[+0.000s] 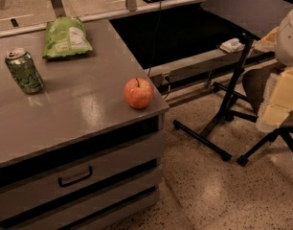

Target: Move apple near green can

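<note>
The apple (138, 93) is red-orange with a short dark stem. It stands on the grey cabinet top (84, 109), near the front right corner. The green can (24, 71) has pale swirls and a silver top. It stands upright at the left side of the same top, well to the left of the apple and a little farther back. My gripper shows at the right edge of the camera view. A pale rounded shape (291, 32) at the right edge is part of my arm.
A light-green snack bag (66, 36) lies flat at the back of the top, behind the can. The cabinet has a drawer with a dark handle (75, 178). To the right, over a speckled floor, stand a black-legged stand (231, 99) and a chair with a dark seat.
</note>
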`<state>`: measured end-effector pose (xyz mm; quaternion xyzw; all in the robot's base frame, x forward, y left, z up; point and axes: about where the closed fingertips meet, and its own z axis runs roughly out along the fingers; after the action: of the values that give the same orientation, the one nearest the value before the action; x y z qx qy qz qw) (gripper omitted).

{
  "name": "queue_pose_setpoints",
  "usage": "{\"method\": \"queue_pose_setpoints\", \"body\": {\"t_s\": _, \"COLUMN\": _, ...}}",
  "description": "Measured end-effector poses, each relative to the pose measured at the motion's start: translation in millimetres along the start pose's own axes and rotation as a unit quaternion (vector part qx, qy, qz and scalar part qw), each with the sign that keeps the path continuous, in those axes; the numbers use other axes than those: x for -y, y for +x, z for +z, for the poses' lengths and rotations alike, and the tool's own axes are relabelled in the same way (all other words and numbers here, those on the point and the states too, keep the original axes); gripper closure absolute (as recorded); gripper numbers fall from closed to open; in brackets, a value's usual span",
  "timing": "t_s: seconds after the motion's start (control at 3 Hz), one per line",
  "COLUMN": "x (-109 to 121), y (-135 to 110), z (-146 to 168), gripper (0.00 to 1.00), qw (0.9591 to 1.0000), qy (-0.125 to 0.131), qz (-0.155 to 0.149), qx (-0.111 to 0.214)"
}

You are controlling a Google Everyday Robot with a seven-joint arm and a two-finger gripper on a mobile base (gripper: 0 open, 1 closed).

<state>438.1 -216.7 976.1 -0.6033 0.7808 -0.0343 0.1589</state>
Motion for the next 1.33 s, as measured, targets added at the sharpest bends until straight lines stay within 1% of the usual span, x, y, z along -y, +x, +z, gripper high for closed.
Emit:
{"method": "queue_pose_setpoints", "body": {"t_s": 0.33, "x": 0, "y": 0, "z": 0, "gripper": 0.0, "qw": 1.0, "qy": 0.0, "qz": 0.0, "qx": 0.0}}
{"method": "queue_pose_setpoints", "body": {"t_s": 0.67, "x": 6, "y": -15, "z": 12, "gripper": 0.0, "qw": 0.9998, "qy": -0.003, "qz": -0.009, "qx": 0.019}}
{"method": "queue_pose_setpoints", "body": {"t_s": 1.0, "x": 34, "y": -96, "z": 78, "gripper": 0.0, "qw": 0.9924, "qy": -0.027, "qz": -0.052, "qx": 0.108}}
{"method": "queue_pose_setpoints", "body": {"t_s": 1.33, "x": 55, "y": -173, "z": 145, "gripper": 0.0, "qw": 0.9789, "qy": -0.052, "qz": -0.077, "qx": 0.182}}
